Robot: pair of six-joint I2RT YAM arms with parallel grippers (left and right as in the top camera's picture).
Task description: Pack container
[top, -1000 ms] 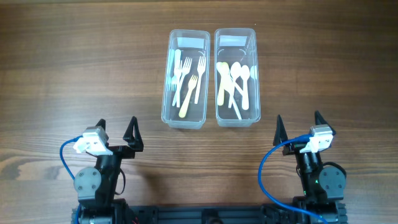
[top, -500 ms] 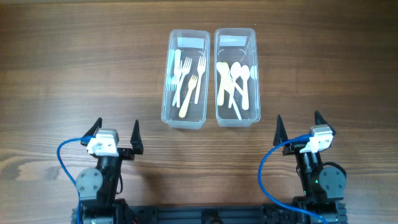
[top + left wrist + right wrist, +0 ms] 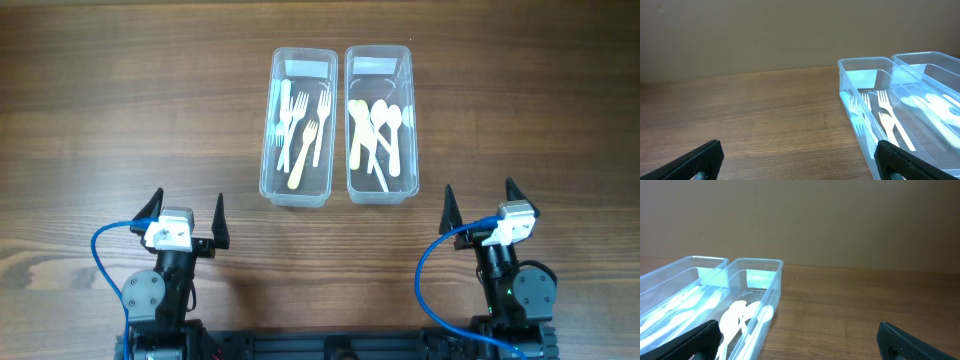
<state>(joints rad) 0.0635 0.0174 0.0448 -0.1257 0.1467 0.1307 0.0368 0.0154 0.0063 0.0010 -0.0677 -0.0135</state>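
Since a second ago the left gripper [image 3: 188,200] has swung out of its tilt and now faces 12 o'clock; the right gripper [image 3: 479,190] and both bins have stayed put.

Two clear containers stand side by side, a narrow gap between them, on the wooden table [image 3: 120,100], at 12 o'clock from the table's middle. The left container [image 3: 295,197] holds forks [image 3: 300,115], four or five pale pieces. The right container [image 3: 380,196] holds spoons [image 3: 385,118], about five. Both heaps overlap, so neither count is firm.

There are two arms. The left claw sits at 7 o'clock and the right at 5 o'clock, each at the near edge, with the bins between them at 12. Both claws gape wide, holding and touching nothing, and are well apart from the containers. Each wrist view looks low across the table, its own bin ahead.
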